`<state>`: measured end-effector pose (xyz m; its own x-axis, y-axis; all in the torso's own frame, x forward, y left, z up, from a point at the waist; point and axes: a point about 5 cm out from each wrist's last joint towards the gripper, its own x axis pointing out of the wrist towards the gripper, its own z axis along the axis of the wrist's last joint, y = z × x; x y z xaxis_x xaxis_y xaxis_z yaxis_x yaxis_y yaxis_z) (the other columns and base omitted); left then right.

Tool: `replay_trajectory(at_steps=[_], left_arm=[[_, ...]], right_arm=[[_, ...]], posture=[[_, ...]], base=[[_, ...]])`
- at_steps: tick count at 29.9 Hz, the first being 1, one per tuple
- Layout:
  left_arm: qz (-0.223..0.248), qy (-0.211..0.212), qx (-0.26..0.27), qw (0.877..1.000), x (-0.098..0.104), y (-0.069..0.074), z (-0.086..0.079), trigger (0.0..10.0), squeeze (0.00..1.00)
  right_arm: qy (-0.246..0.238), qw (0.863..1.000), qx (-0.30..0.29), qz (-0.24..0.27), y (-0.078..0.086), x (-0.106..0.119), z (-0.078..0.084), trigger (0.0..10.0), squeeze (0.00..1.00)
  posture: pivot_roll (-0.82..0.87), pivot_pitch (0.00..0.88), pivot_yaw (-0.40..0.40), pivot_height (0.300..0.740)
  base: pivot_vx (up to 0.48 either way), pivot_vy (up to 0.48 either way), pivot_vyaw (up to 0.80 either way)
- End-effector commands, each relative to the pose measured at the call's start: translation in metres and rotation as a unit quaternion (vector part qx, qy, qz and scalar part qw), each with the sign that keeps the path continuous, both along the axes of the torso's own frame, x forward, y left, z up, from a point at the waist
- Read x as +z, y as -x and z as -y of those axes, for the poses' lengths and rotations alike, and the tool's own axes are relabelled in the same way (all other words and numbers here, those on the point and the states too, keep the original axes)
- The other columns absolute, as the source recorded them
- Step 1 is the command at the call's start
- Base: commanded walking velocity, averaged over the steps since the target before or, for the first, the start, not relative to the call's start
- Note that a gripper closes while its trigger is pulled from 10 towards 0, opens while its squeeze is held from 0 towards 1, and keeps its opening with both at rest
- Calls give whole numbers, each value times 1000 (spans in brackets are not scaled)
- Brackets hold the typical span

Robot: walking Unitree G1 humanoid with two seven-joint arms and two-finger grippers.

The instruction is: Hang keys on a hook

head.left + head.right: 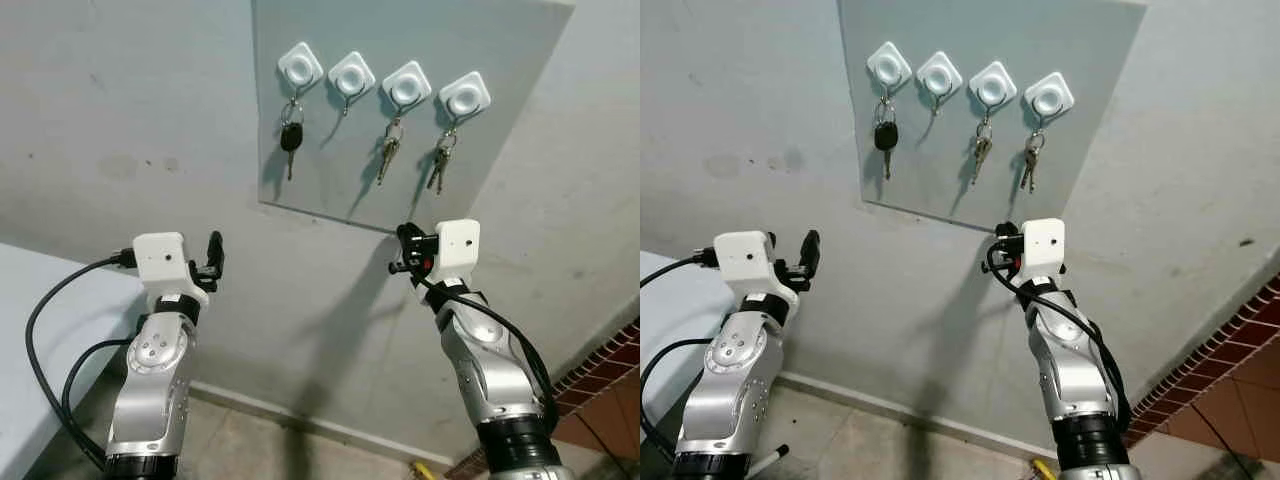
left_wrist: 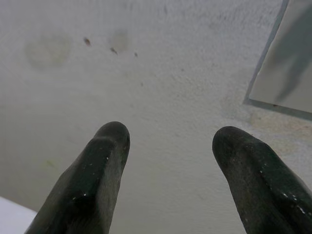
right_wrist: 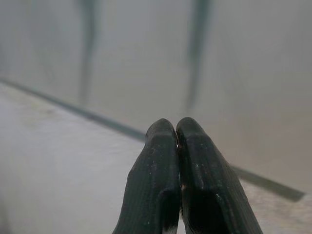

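Keys [image 1: 389,150] on hook [image 1: 406,86], above closed right hand [image 1: 403,250].

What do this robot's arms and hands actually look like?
Both arms are silver metal with round joints and black collars. Each wrist carries a white box. Black cables loop along them. The left gripper and right gripper each have two long black fingers with rounded tips.
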<state>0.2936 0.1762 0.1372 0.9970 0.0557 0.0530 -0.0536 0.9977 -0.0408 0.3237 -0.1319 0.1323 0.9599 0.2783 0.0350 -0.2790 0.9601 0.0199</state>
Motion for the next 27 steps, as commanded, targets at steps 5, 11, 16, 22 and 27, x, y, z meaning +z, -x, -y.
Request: replay_trajectory(at_steps=[5,11,16,22,27], left_arm=[[24,-22,-57,998,18,-4,12,10000,0],[43,-52,-120,990,30,-7,31,10000,0],[52,-55,-144,987,35,-7,40,10000,0],[56,-47,-162,984,39,-8,48,10000,0],[68,-39,-167,983,47,-8,54,10000,0]], right_arm=[[1,996,73,43,3,14,-4,10000,0],[-7,989,132,72,-1,31,-13,10000,0],[-25,985,150,83,-6,41,-18,10000,0],[-48,978,175,106,-11,54,-23,10000,0],[-72,969,197,133,-22,78,-33,10000,0]], posture=[[-48,0,-64,728],[-48,0,-63,728],[-57,0,-59,728],[-60,2,-59,728],[-51,4,-69,728]], base=[[0,0,0],[0,0,0],[0,0,0],[0,0,0],[0,0,0]])
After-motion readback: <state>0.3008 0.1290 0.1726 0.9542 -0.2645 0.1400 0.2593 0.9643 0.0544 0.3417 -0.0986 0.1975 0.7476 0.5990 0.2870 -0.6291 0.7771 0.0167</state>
